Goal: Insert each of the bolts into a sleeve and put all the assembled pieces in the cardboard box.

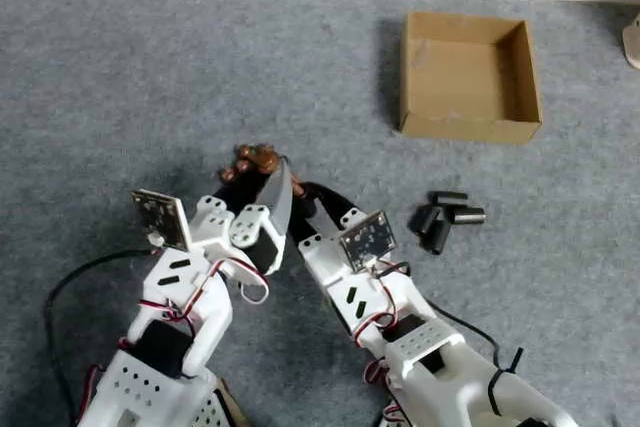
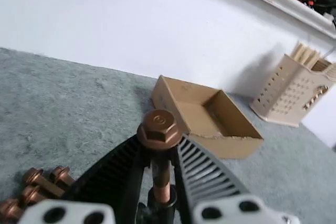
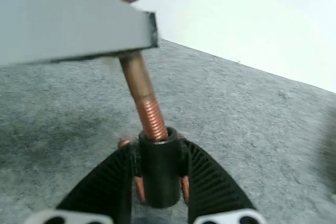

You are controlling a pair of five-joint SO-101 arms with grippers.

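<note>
My left gripper [image 2: 160, 148] is shut on a copper bolt [image 2: 159, 129], pinching the shank just under the hex head. Its threaded tip sits in the mouth of a black sleeve [image 3: 159, 174], on which my right gripper [image 3: 157, 151] is shut. The bolt [image 3: 137, 85] leans slightly, with most of its shank above the sleeve. In the high view the two grippers meet at mid-table, left [image 1: 281, 190] and right [image 1: 318, 205]. A pile of spare copper bolts [image 1: 254, 159] lies just beyond them. Several loose black sleeves [image 1: 444, 217] lie to the right. The open cardboard box [image 1: 468, 77] stands at the back right.
Grey carpet [image 1: 120, 87] covers the table, with open room at the left and back. A white perforated holder [image 2: 294, 93] stands beyond the box, near the wall. Cables trail beside both arm bases [image 1: 70, 282].
</note>
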